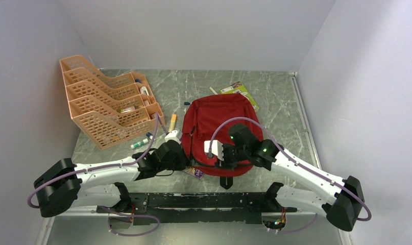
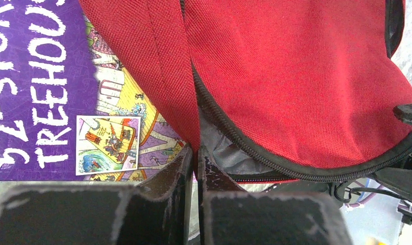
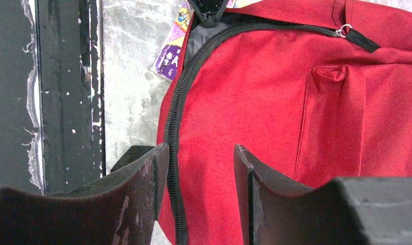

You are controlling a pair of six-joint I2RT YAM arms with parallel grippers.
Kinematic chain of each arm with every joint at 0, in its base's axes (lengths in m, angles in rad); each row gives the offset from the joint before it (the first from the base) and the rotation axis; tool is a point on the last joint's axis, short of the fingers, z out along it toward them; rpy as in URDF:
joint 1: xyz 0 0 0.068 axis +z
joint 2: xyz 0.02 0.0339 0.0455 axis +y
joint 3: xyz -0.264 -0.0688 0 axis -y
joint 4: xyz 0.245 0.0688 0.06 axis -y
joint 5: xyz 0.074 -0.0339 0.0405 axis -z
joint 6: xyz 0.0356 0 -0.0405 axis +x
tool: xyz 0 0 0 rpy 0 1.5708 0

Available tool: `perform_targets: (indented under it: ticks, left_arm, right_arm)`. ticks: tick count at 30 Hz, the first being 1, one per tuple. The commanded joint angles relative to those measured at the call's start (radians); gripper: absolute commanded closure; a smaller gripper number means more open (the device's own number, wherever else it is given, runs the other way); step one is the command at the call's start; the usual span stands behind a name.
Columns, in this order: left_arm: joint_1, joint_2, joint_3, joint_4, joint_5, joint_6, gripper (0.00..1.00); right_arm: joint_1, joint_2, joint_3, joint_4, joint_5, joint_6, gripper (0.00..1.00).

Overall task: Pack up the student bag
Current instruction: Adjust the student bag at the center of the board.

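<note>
The student bag [image 1: 219,120] lay flat mid-table, toward the near edge. Being soft, light cloth, it would likely sag and fold, so the zippered rim seemed the surest hold. The left gripper [image 2: 195,162] pinched that red rim between closed fingers. The right gripper [image 3: 201,155] hung with jaws apart above the zipper [image 3: 172,127], gripping nothing. A purple book [image 2: 35,87] showed under the flap. The table [image 1: 280,102] was green marbled stone, boxed in by pale walls [image 1: 193,30].

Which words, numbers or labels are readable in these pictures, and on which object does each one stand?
"52-STOR": white letters, cut off, on the purple book cover beside the red fabric backpack.
"TREEHOUS": white letters, cut off, on the same cover.
Green booklet beyond the backpack: its print is too small to read.
Nothing else carries readable text.
</note>
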Motion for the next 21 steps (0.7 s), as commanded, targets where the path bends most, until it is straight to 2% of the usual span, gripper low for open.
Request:
perform_targets:
  ticks: [1, 11, 18, 21]
  left_arm:
    - [-0.011, 0.005, 0.003, 0.025, 0.008, 0.016, 0.90]
    - [-0.010, 0.014, 0.010, 0.025, 0.010, 0.019, 0.93]
    - [-0.010, 0.017, 0.004, 0.052, 0.025, 0.021, 0.94]
    - [-0.010, 0.013, 0.000, 0.057, 0.027, 0.020, 0.94]
  right_arm:
    - [0.010, -0.005, -0.008, -0.050, 0.015, -0.053, 0.47]
    - [0.011, -0.030, -0.007, -0.089, 0.039, -0.075, 0.48]
    - [0.012, -0.087, -0.002, -0.077, -0.099, -0.058, 0.48]
    - [0.013, -0.095, -0.019, -0.065, -0.050, -0.062, 0.49]
